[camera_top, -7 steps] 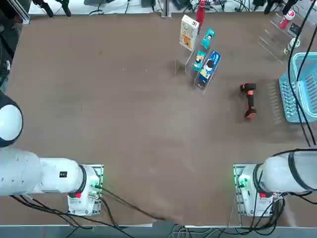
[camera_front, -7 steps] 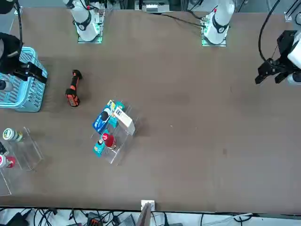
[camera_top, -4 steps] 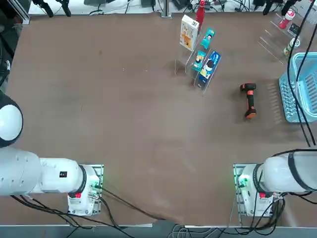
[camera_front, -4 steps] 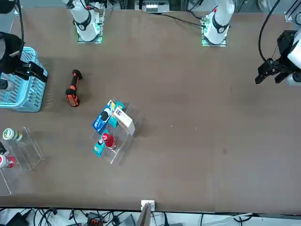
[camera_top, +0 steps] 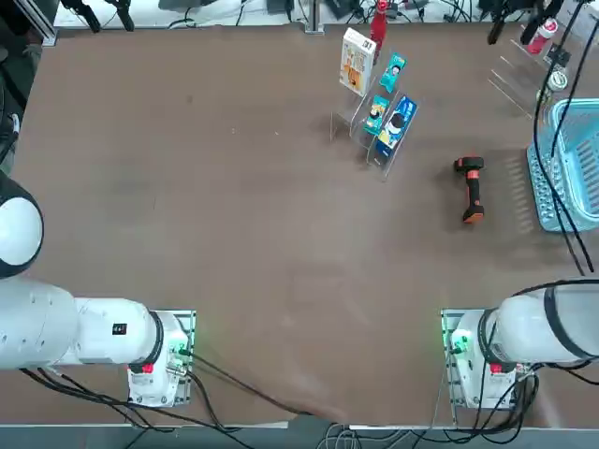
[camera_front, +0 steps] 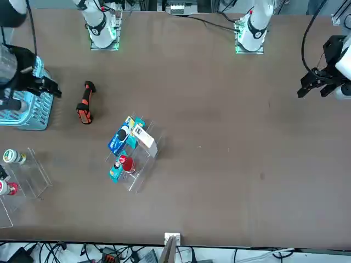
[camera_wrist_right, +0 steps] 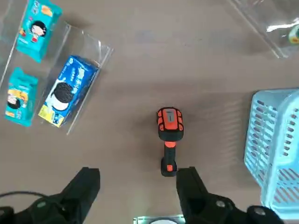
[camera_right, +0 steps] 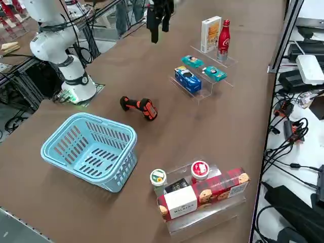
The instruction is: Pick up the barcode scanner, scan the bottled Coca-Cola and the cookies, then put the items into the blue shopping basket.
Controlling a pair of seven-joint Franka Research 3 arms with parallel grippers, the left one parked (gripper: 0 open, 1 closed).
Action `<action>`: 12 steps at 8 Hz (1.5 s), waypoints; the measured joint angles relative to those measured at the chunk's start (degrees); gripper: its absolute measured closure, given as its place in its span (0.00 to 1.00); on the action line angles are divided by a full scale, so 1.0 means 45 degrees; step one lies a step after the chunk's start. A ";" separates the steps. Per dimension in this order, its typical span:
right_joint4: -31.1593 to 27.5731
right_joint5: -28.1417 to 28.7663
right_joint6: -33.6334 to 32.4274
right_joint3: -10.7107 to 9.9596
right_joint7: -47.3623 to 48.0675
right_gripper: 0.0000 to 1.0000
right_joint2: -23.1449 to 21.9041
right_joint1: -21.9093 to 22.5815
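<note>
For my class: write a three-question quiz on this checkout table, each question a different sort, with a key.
1. True or false: the scanner lies inside the basket.
2. The Coca-Cola stands beside: A) the cookies B) the basket C) the scanner
3. Fill in: the right gripper, hanging above the scanner, is ____.
Key: 1 false; 2 A; 3 open.

In the lower centre of the right side view, the white label (camera_right: pixel 179 206) on the long red tartan cardboard box (camera_right: pixel 223 187) seems to read "Walkers". The white script on the slim red plastic bottle (camera_right: pixel 223 34), upper centre, and the print on the dark blue packet (camera_right: pixel 187 79) are too small to read.
</note>
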 joint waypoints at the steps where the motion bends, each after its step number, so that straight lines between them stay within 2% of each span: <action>1: -0.1315 -0.0001 0.1108 0.0009 0.0081 0.00 -0.0315 0.0124; 2: -0.3024 -0.0004 0.2351 0.0019 0.0338 0.00 -0.1010 0.0190; 5: -0.8801 -0.0010 0.5354 0.0021 0.1910 0.00 -0.4096 0.0198; 7: -1.1644 -0.0023 0.7254 0.0012 0.2160 0.00 -0.5600 0.0161; 9: -1.3621 -0.0055 0.9179 -0.0011 0.2104 0.00 -0.6225 -0.0126; 12: -1.4619 -0.0092 1.0802 -0.0038 0.0708 0.00 -0.5910 -0.1239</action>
